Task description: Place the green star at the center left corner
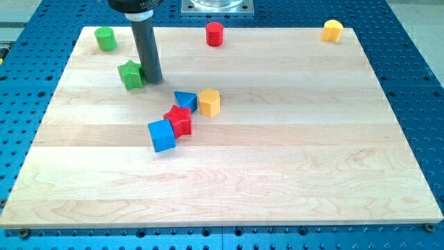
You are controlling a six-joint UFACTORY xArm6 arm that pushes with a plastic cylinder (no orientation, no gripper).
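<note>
The green star (130,74) lies on the wooden board (277,160) in its upper left part. My tip (153,80) stands right against the star's right side, touching it or nearly so. The dark rod rises from there toward the view's top. The star is well right of the board's left edge and below the green cylinder (105,39).
A blue triangle (184,100), a yellow hexagonal block (209,102), a red star (180,121) and a blue cube (162,135) cluster below and right of my tip. A red cylinder (215,33) and a yellow block (333,30) sit along the top edge.
</note>
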